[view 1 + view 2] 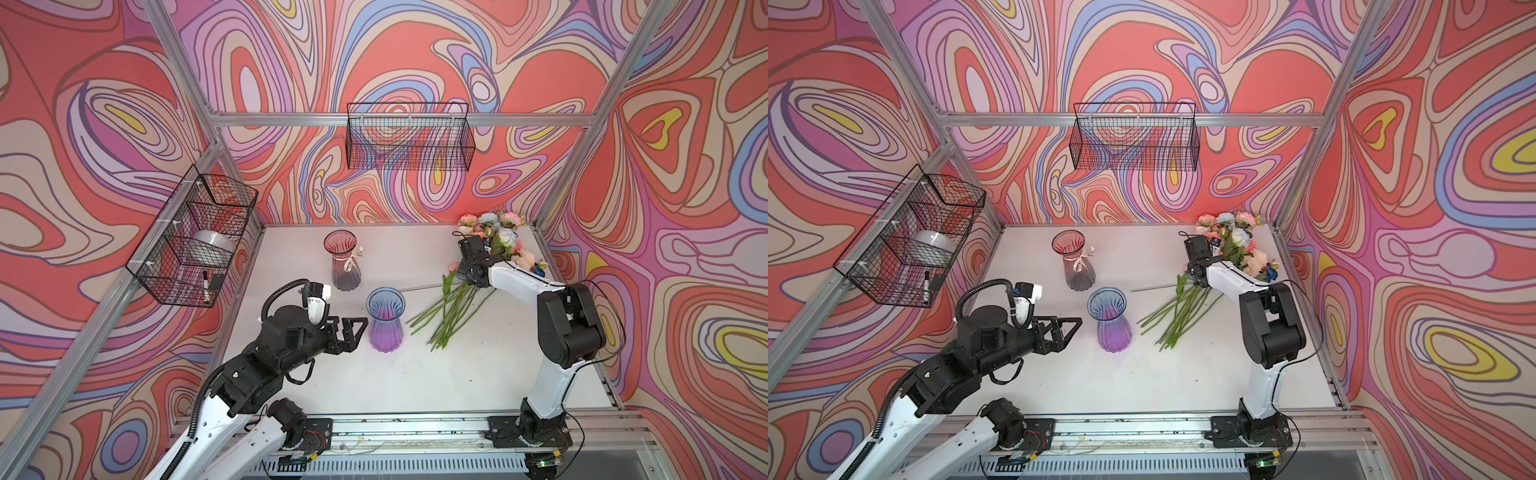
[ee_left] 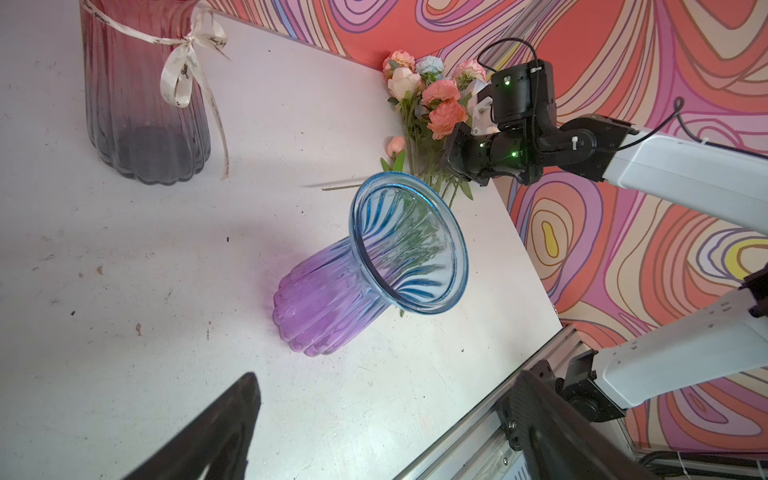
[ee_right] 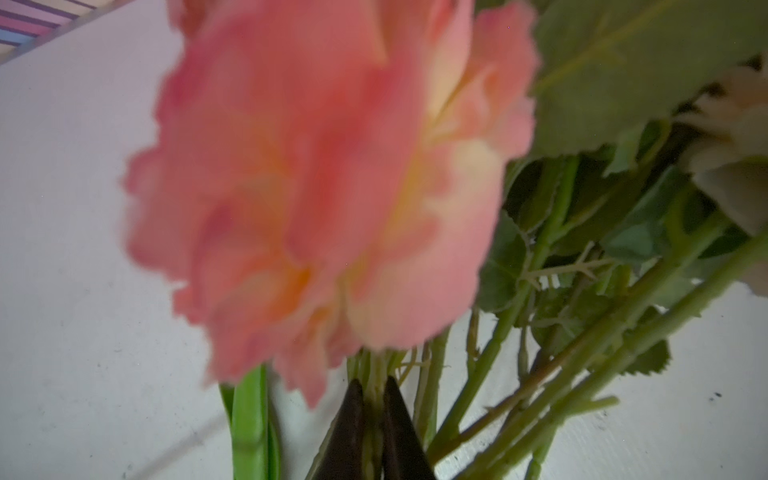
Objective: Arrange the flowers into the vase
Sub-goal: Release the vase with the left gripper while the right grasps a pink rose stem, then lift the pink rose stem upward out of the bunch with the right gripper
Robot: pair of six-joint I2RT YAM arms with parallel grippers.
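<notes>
Early stage: blue-purple vase (image 1: 385, 322) and red vase (image 1: 344, 262), centre frame, both empty. Flowers (image 1: 505, 237) heaped on surface (image 1: 374, 386) at right. Right pincer (image 3: 372, 384) clamps the stem of a pink flower (image 3: 311, 187); left pincer (image 1: 357, 332) gapes wide, empty, beside the blue-purple vase.

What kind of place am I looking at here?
Probably a robot test cell: two robot arms on a metal rail, aluminium framing, and printed swirl-pattern walls around a white table.

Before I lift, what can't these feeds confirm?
- Right wrist view: the blurred pink bloom hides how many stems the right gripper pinches.
- Both top views: its own wrist covers that grip.
- Left wrist view: the blue-purple vase distorts the stems behind its glass.
</notes>
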